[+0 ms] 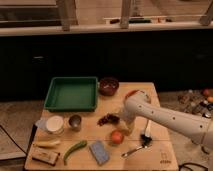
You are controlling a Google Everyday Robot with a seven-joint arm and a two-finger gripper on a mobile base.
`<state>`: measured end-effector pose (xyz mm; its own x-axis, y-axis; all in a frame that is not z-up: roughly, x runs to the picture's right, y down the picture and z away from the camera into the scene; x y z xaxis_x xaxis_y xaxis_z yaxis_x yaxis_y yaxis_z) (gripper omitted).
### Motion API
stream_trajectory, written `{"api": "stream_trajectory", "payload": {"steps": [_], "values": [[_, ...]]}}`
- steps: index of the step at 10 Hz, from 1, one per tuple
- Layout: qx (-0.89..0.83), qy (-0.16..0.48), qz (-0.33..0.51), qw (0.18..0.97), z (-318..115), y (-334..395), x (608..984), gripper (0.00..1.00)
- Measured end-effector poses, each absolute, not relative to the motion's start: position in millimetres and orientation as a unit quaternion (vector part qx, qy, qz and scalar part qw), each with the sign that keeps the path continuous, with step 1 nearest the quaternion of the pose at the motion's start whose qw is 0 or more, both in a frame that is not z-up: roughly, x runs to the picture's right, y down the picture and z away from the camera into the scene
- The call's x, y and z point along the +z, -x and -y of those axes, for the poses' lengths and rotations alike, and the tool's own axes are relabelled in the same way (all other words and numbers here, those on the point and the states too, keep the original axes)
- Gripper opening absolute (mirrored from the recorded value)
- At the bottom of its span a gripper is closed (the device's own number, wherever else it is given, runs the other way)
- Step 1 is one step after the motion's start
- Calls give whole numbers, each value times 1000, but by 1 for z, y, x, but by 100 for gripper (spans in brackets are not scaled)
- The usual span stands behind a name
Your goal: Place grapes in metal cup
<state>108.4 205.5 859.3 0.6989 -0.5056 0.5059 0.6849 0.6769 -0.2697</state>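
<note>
The grapes (108, 119), a small dark reddish-purple bunch, lie on the wooden table (100, 105) near its middle. The metal cup (75, 122), a small grey steel cylinder, stands to their left, beside the white round container (54, 124). My gripper (125, 125) hangs at the end of the white arm (165, 119), just right of the grapes and above the orange fruit (117, 136). The arm comes in from the right.
A green tray (72, 93) sits at the back left, a dark red-brown bowl (108, 85) beside it. At the front lie a banana (47, 143), a green pepper (74, 149), a blue sponge (99, 152), a snack bar (44, 156) and a spoon (134, 148).
</note>
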Motion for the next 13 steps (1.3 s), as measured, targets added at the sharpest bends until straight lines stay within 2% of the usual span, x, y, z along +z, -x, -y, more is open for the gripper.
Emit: {"api": "stream_trajectory", "payload": {"steps": [5,7,8,9,11,13], "values": [[-325,229,190,898,-204,-109,858,78],[-323,228,188,899,-203,-111,858,60],[-324,227,188,899,-201,-110,858,58],[-325,226,189,898,-201,-109,859,60],[-325,227,189,898,-201,-109,858,77],[-325,226,190,899,-200,-108,858,80]]}}
